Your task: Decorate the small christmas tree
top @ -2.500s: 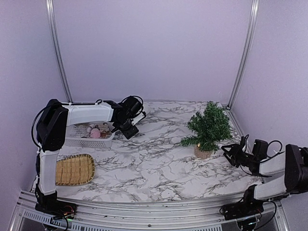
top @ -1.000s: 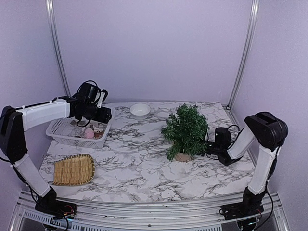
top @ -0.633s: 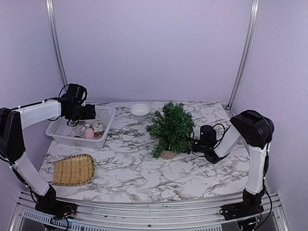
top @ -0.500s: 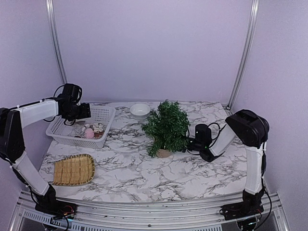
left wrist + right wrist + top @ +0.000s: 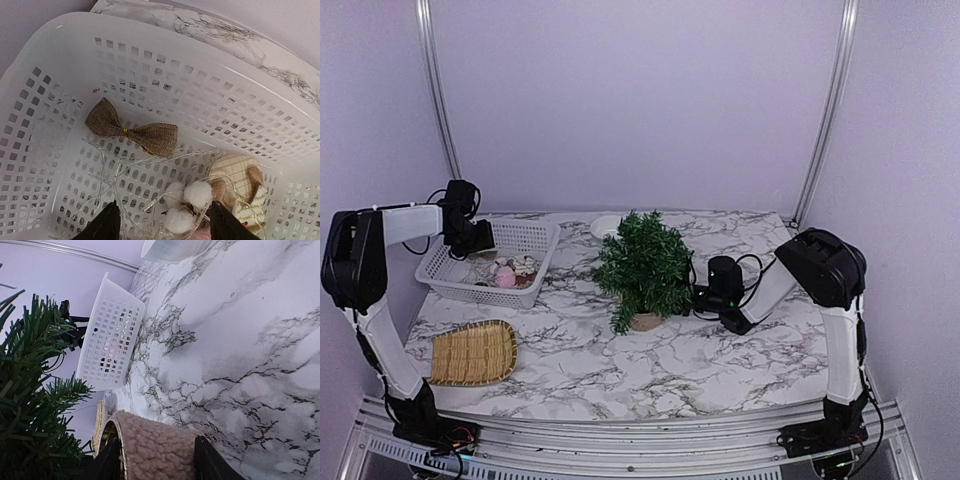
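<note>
The small christmas tree stands upright near the table's middle in its fuzzy tan pot. My right gripper reaches in low from the right and is part open around the pot, with green branches at the left of the right wrist view. My left gripper hovers open over the white basket. In the left wrist view its fingertips straddle white cotton balls. A burlap bow, clear string lights and a beige striped ornament lie in the basket.
A white bowl sits at the back, partly hidden behind the tree. A woven bamboo tray lies at the front left. The basket and bowl also show in the right wrist view.
My right gripper has slid the tree leftward from the right side to the table's middle. My left gripper has drawn back left over the basket.
</note>
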